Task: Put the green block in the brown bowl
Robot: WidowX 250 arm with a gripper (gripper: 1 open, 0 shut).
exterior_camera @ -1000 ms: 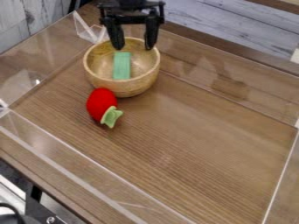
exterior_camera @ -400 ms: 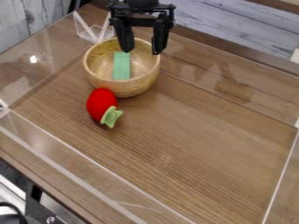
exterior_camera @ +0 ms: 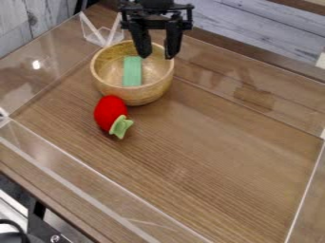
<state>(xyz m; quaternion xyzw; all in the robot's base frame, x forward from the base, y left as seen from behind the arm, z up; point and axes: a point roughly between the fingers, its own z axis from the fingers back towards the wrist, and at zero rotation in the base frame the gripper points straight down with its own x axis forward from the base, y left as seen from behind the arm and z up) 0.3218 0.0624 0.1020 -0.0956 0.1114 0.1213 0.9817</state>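
Lying inside the brown bowl [exterior_camera: 152, 92] on the wooden table [exterior_camera: 226, 157], the green block [exterior_camera: 132, 71] is seen below and to one side of the black claw [exterior_camera: 158, 47]. The claw's fingers are held apart over the bowl, with nothing gripped between them. Farther from the claw, a red strawberry-like toy [exterior_camera: 110, 113] with a green leaf end is set just beside the bowl.

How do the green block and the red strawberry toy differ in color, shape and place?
The green block is plain light green, while the strawberry toy is red with a green leafy end. The block is a narrow bar; the toy is rounded. The block lies inside the brown bowl, the toy outside it. Both show some green.
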